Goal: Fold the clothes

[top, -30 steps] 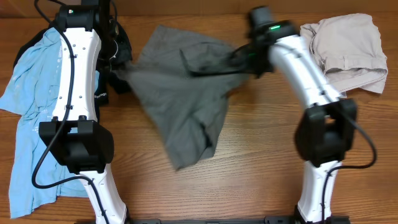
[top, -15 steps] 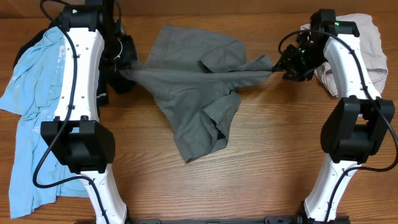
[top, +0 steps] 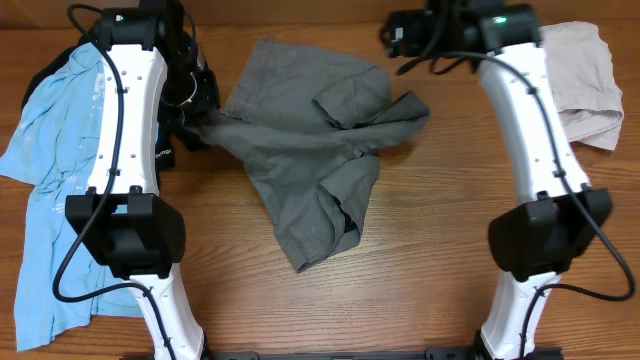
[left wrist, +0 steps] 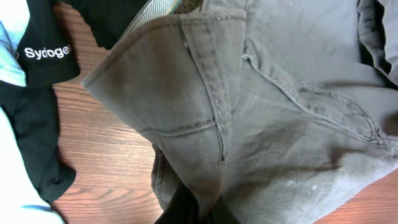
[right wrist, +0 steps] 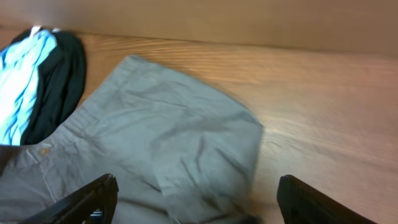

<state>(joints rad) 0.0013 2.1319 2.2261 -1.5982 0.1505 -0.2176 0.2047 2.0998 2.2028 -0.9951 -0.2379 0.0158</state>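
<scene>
— Where are the grey-olive shorts point(top: 300, 150)?
— Lying rumpled on the wooden table point(top: 430, 240), between the two arms. One corner is drawn out to a point on the left arm's side, and a fold is bunched across the middle.
— Who has hold of them?
— The left gripper point(top: 205, 115). Its claw is pinched together on that drawn-out corner. From its own camera the seamed cloth fills most of the view, right up against a dark finger point(left wrist: 180, 208).
— And the right gripper point(right wrist: 196, 180)?
— Claw wide apart, hovering by the far edge of the shorts, clear of the cloth. I can see a waistband button point(right wrist: 43, 150) off past one finger.
— The other clothes?
— A light blue shirt point(top: 40, 170) lies to the left of the shorts, beyond the left arm. A black shirt point(left wrist: 37, 59) lies between it and the shorts, just beside the pinched corner. Beige shorts point(top: 580, 80) are heaped well off to the right of the grey-olive pair.
</scene>
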